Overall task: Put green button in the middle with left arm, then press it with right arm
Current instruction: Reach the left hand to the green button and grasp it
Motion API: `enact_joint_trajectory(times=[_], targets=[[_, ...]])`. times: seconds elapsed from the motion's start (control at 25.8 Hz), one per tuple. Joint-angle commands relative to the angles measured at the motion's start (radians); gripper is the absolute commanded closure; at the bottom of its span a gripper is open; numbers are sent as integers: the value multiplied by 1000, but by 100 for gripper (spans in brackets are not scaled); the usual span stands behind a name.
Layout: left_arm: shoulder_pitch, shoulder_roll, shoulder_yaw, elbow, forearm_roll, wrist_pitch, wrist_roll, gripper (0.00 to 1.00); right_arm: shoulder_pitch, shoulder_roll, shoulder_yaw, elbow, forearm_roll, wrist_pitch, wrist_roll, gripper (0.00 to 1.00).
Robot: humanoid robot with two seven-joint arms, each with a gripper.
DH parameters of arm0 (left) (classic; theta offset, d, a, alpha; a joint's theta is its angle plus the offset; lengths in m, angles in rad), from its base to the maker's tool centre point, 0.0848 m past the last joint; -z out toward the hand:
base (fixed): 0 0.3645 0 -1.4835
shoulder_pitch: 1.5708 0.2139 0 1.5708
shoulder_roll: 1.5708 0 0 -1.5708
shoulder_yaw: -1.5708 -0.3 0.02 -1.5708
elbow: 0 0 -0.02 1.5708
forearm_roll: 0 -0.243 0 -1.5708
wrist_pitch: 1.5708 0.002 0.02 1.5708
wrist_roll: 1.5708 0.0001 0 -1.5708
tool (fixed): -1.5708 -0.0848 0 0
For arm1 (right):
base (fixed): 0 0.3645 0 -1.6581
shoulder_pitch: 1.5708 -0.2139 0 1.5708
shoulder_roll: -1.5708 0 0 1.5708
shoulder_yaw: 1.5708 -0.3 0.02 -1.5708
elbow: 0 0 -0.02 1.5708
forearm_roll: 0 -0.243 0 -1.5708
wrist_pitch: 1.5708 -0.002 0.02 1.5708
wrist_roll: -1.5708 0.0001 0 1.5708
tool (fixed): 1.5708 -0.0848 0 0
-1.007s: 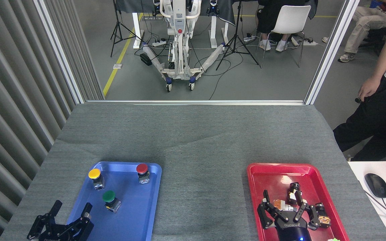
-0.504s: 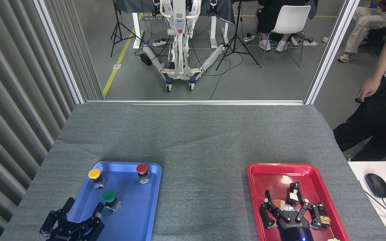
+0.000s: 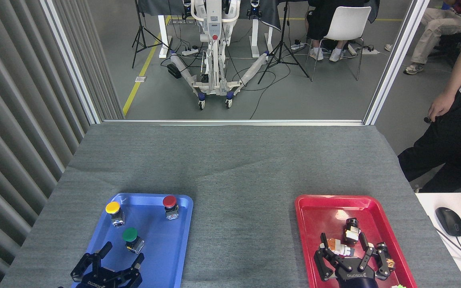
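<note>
The green button stands upright in the blue tray, its dark-green cap above a small black-and-silver base. Just below it, at the tray's near end, my left gripper is open, its black fingers spread and holding nothing. The middle is bare grey cloth between the two trays. At the lower right my right gripper hangs open over the red tray, fingers spread above small parts lying there.
A yellow button and a red button also stand in the blue tray. Small parts lie in the red tray. A person stands at the table's right side. A mouse rests on a white desk.
My left gripper has moved right and down, from beside the blue tray to over its near end, closer to the green button. My right gripper has dropped slightly toward the bottom edge.
</note>
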Motion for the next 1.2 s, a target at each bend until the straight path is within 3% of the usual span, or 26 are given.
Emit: enact_joint_trajectory(times=[0.0, 0.19, 0.66, 0.74, 0.77, 0.89, 1.01, 1.16], targets=[[-60, 24, -79, 85, 2, 46, 0, 1, 3, -4, -2, -1, -1, 0, 0, 0], [-131, 21, -82, 209, 2, 37, -6, 1, 3, -5, 3, -2, -44, 2, 0, 0], [-263, 7, -163, 362, 2, 37, -6, 3, 6, -10, 3, -1, -44, 5, 0, 0], [-272, -4, -164, 379, 2, 37, -6, 14, 7, -5, -2, -2, -42, 5, 0, 0], [-272, -4, -164, 382, 2, 37, -6, 26, 6, -4, -3, -2, -42, 5, 0, 0], [-271, -2, -166, 382, 2, 33, -6, 73, 6, -7, -5, -2, -44, 5, 3, 0], [-269, 4, -187, 379, 2, 29, -6, 100, 6, -11, -5, -2, -44, 5, 3, 0], [-271, 12, -191, 375, 2, -21, 5, 100, 6, -11, -6, -1, -42, 3, 3, 0]])
